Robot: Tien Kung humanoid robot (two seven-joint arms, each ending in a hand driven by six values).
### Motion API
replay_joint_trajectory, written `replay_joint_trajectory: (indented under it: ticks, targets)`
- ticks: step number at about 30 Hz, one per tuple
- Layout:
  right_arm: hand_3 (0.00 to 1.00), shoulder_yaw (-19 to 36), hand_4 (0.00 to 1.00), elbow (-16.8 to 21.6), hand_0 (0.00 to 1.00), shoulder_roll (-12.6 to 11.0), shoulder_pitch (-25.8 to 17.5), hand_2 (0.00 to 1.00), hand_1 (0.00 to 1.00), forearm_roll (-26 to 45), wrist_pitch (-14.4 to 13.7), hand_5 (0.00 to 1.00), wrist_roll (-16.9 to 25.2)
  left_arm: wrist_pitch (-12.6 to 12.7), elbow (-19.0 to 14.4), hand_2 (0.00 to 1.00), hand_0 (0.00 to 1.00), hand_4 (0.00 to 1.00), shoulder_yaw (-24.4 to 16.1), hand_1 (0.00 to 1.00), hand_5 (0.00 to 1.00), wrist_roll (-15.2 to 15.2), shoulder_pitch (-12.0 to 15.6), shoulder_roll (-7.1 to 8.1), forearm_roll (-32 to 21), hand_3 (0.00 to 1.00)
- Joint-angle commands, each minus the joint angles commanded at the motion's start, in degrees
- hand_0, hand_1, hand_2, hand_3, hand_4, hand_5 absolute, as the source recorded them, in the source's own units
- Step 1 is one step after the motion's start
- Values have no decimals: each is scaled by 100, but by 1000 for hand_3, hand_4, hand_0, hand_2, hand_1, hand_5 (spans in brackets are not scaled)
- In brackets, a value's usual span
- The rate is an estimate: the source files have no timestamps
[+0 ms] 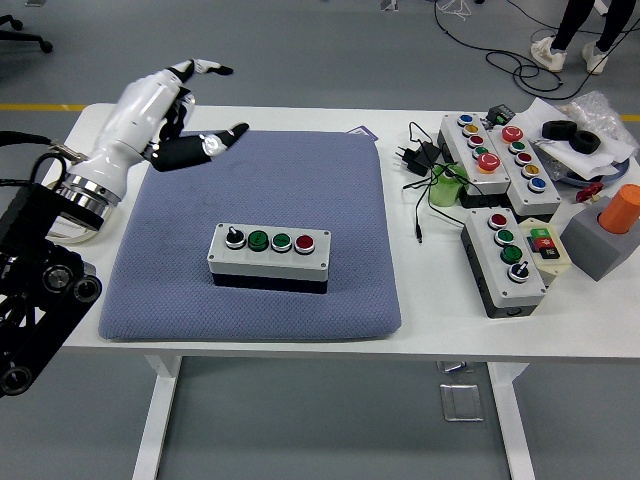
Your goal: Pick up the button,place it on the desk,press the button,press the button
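Note:
A grey button box [270, 256] with a black knob, two green buttons and a red button lies on the blue-grey pad [300, 180] in the middle of the table. My left hand [185, 110] is white with black fingers. It is raised high above the pad's far left corner, well away from the box, with fingers spread and holding nothing. My right hand is out of view.
Several other button boxes [505, 258] lie at the right, with a black plug and cable [418, 158], a green cup [447, 187], an orange cylinder on a grey block [610, 235] and black tape rolls [570, 135]. A white tray [40, 225] sits at the left edge. A person's legs [580, 30] show at top right.

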Motion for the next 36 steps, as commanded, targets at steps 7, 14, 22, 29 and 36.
replay_joint_trajectory:
  ticks: [7, 14, 22, 29, 36]
  targets:
    - [594, -17, 300, 0, 674, 3, 8, 647, 618, 20, 1, 83, 0, -305, 676, 909, 730, 679, -351, 837, 998, 11, 180, 9, -1626, 943]
    - [594, 2, 300, 0, 673, 7, 19, 646, 618, -8, -2, 83, -10, -543, 976, 919, 742, 650, -605, 854, 998, 14, 467, -15, -3338, 929]
    - [594, 4, 300, 0, 673, 10, 15, 646, 618, -11, -5, 83, -16, -689, 1106, 920, 749, 618, -689, 863, 998, -120, 719, -80, -4076, 926]
    - [594, -36, 300, 0, 673, 9, 6, 647, 618, 69, -5, 83, -4, -801, 1109, 919, 745, 614, -673, 860, 998, -62, 798, -98, -4113, 924]
    - [594, 109, 300, 0, 673, -2, 8, 647, 618, -160, -18, 83, -74, -852, 1017, 918, 738, 595, -871, 857, 998, -75, 943, -117, -4138, 922]
